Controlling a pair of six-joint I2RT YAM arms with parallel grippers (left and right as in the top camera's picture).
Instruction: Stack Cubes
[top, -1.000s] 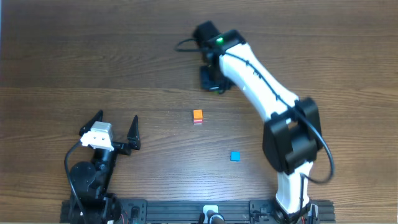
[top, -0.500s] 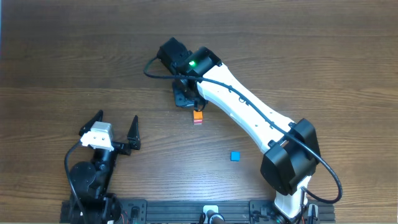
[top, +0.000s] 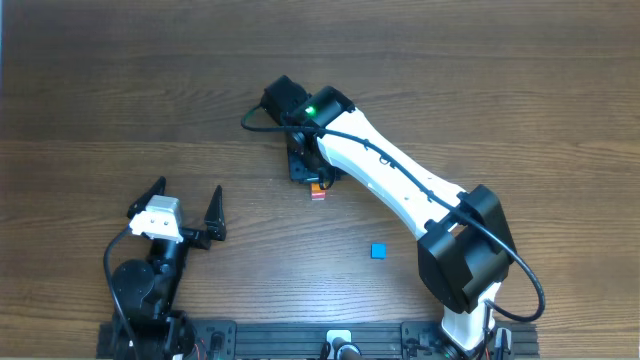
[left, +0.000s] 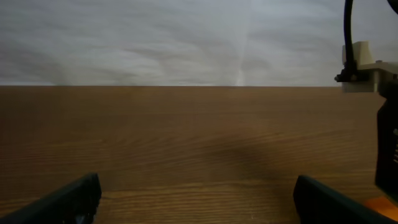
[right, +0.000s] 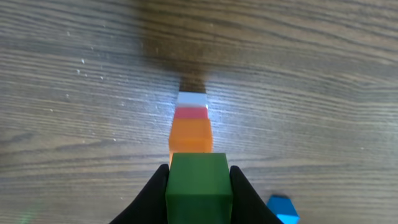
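Right hand (right: 199, 198): clamped on a small green cube (right: 199, 177), held over the stack (right: 191, 121).
Stack: orange cube (right: 191, 138) on red cube (right: 191, 112) on white cube (right: 192, 99), set mid wooden tabletop (top: 500, 100).
Left hand (top: 188, 192): spread wide.

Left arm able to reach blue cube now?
Probably yes: bare table lies between its open jaws and the blue cube; the right arm holds a green cube over the stack, off that line.

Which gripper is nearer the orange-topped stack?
Right. The right gripper, jaws shut on the green cube, is right at the stack; the left gripper stands apart by its base.
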